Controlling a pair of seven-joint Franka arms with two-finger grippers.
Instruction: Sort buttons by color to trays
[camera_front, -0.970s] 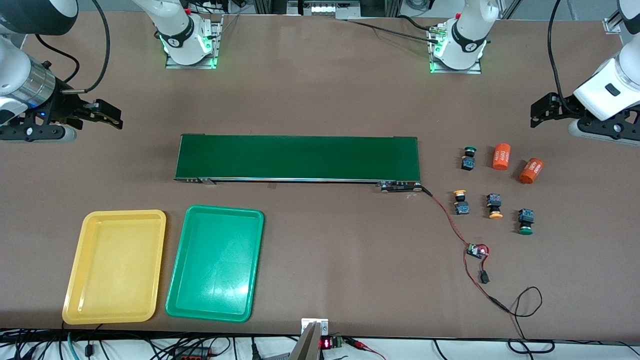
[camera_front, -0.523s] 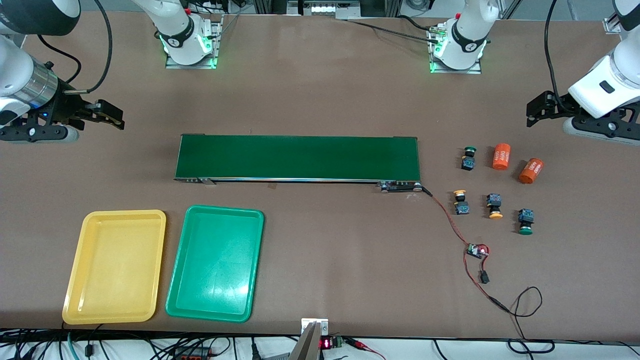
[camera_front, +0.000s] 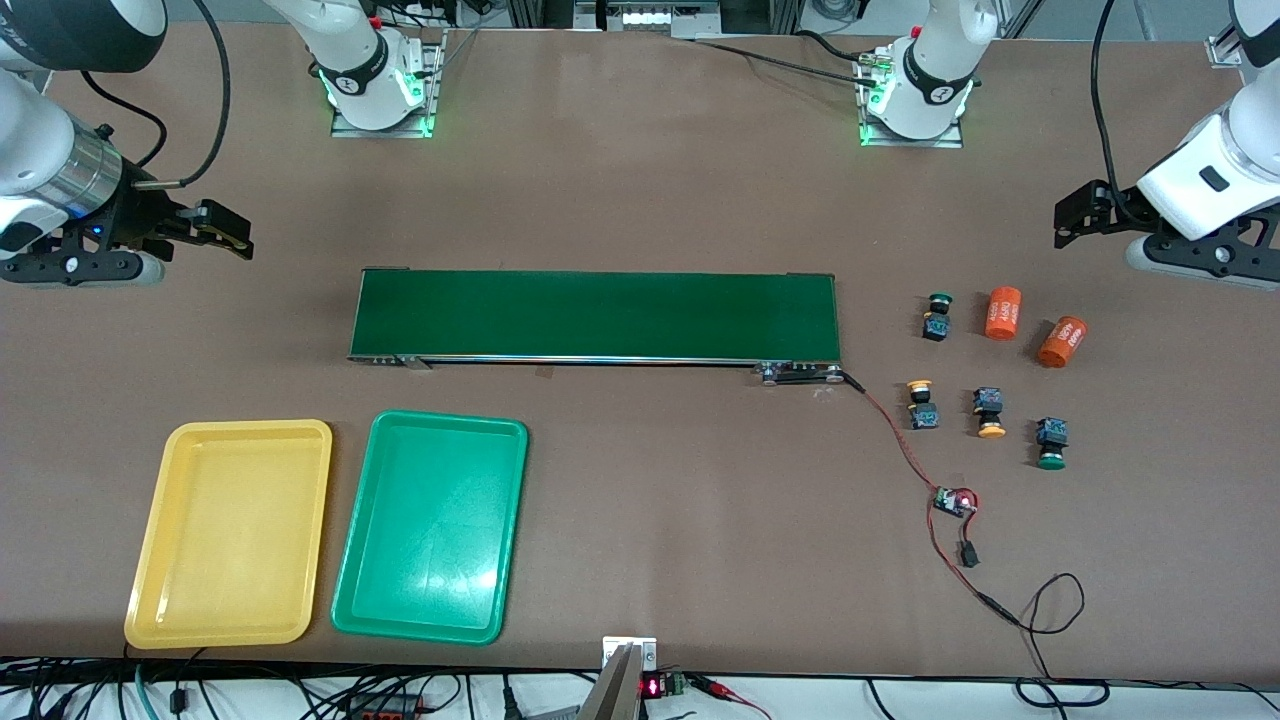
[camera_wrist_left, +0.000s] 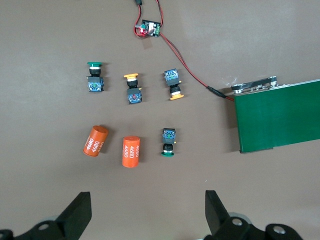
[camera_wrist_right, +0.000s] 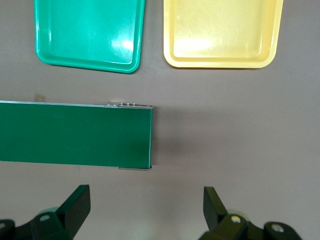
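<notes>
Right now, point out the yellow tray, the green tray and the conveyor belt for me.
yellow tray (camera_front: 150, 540): front view, on its rim toward the right arm's end.
green tray (camera_front: 505, 540): front view, on its rim toward the left arm's end.
conveyor belt (camera_front: 595, 315): front view, middle of the dark green belt surface.

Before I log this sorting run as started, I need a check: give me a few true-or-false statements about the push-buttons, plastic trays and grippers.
1. The shallow yellow plastic tray holds no buttons. True.
2. The shallow green plastic tray holds one green-capped button. False: it holds none.
3. All four small round-capped push-buttons lie on the table. True.
4. The left gripper grips an orange cylinder. False: it is open, holding nothing.
5. The right gripper is open. True.
</notes>
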